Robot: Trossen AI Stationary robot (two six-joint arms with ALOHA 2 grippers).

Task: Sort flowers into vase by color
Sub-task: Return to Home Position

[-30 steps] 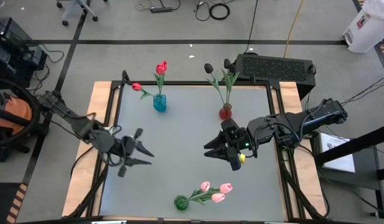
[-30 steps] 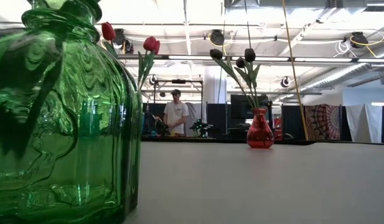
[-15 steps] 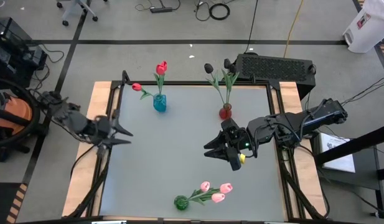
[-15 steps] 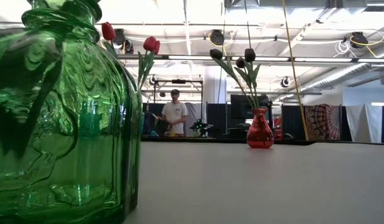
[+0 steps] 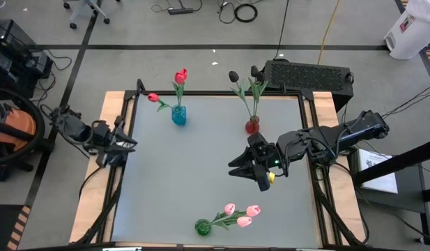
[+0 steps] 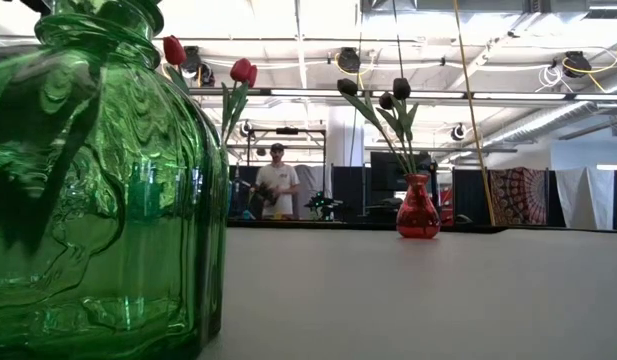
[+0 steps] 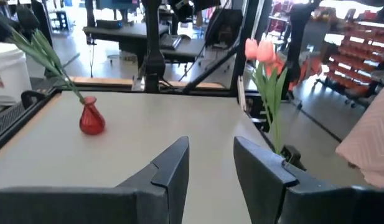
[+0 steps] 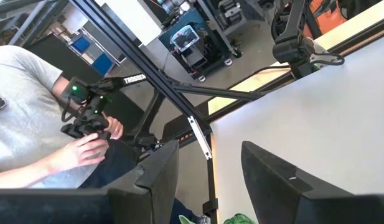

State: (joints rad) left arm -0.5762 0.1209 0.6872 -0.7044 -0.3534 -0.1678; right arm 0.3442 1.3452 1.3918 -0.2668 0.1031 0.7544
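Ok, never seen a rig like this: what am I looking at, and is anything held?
Two dark robot arms work at a grey table. One picture looks down from above, one looks level across the tabletop, one rides on each wrist. The left hand is at the table's left edge, the right hand over its right half; both are open and empty. Three vases stand there: the blue vase holds red tulips, the red vase black tulips, the green vase pink tulips.

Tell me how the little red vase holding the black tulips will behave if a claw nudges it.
Likely tippy: the red vase is small with a narrow neck, while the black tulips rise tall above it. Probably fragile and slick, since it looks like glossy glass. It may slide on the smooth table if pushed low.
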